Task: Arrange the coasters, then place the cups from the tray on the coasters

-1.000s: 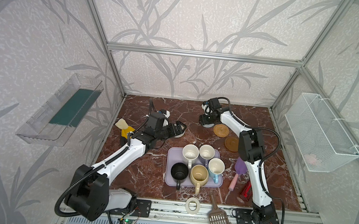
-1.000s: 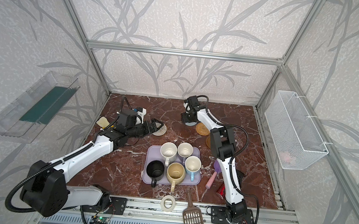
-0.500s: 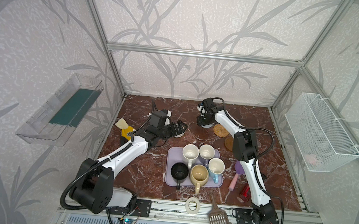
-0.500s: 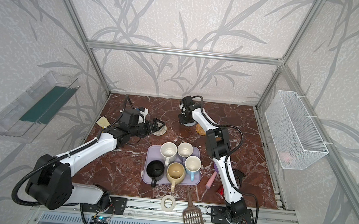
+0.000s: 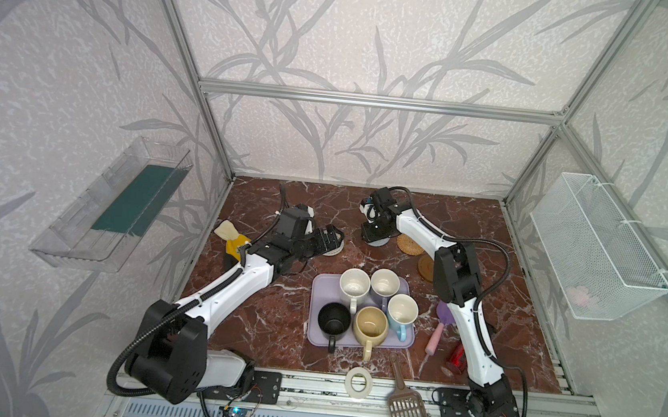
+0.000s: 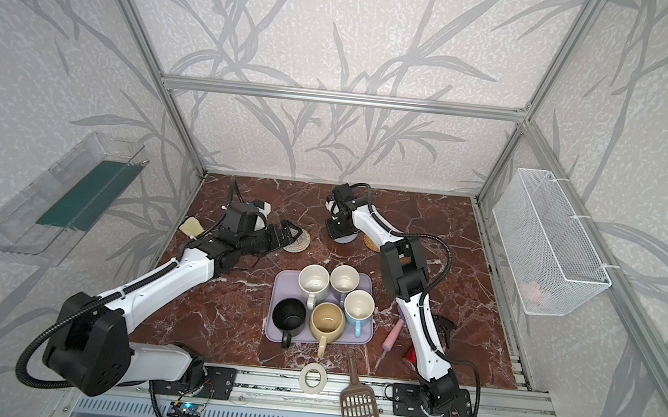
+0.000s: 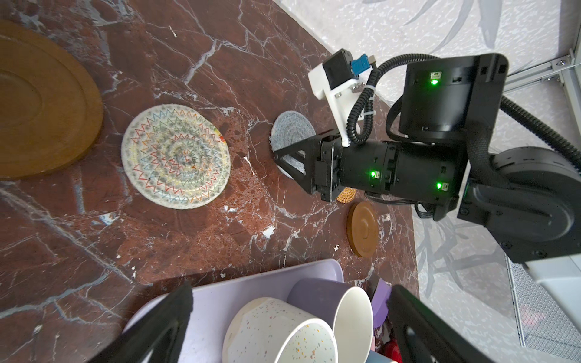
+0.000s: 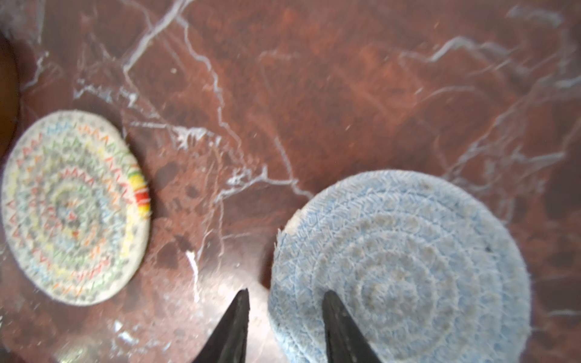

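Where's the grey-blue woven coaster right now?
The grey-blue coaster lies far-centre in both top views, under the right claw, between the white woven coaster and the rattan coaster.

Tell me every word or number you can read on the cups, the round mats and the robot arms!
None: no word, number or sign can be read in any view.
Speckled cup: only coloured dots, no writing.
Zigzag coaster: stitched zigzags, no letters.
Blue coaster: plain weave.
Tray: plain.
Circuit board at the front edge: too small to read any print.
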`<state>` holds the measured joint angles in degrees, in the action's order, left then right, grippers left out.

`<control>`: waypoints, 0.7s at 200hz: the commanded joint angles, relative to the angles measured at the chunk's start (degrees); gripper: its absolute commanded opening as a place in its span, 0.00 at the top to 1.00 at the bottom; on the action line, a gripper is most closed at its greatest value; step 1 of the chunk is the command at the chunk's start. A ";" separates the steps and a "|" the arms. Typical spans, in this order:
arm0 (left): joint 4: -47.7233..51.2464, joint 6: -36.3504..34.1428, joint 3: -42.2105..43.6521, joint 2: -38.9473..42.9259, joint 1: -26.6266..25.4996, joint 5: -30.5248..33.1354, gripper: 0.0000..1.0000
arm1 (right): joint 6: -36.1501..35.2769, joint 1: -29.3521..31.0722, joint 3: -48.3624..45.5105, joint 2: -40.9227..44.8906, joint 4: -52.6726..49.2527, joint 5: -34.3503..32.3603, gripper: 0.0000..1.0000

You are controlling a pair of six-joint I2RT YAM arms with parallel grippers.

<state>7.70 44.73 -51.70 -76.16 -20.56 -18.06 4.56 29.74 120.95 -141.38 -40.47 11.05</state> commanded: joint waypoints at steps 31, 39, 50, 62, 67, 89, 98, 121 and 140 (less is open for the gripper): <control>0.20 0.86 -1.77 1.26 0.15 0.41 0.01 | 0.58 1.64 -9.49 3.32 -1.87 3.18 0.62; 0.20 1.10 -1.67 1.10 0.10 0.14 0.01 | 0.78 1.64 -10.16 3.71 -1.43 3.44 0.62; 0.15 1.49 -1.56 1.04 0.07 0.14 0.01 | 1.11 1.72 -10.41 4.04 -1.50 3.28 0.63; 0.03 1.76 -1.60 0.84 -0.01 -0.25 0.01 | 1.15 1.72 -9.38 4.18 -3.02 4.11 0.63; -0.01 1.85 -1.57 0.72 -0.01 -0.35 0.01 | 1.11 1.77 -8.95 4.40 -3.56 4.44 0.63; -0.87 2.29 -1.70 0.28 -0.18 -0.48 0.01 | 0.87 2.13 -8.80 5.23 -3.81 4.08 0.63; -1.06 2.46 -1.70 0.09 -0.27 -0.56 0.01 | 0.90 2.12 -8.58 5.08 -4.26 4.07 0.63; -1.07 2.51 -1.53 0.07 -0.45 -0.76 0.01 | 0.76 2.19 -9.56 5.48 -3.87 3.94 0.64; -1.06 2.60 -1.08 0.46 -0.52 -0.57 0.01 | 0.93 2.23 -10.17 6.16 -3.12 5.13 0.63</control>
<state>7.68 46.57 -51.72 -76.16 -20.82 -18.48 4.86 31.42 112.77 -136.55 -39.24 14.41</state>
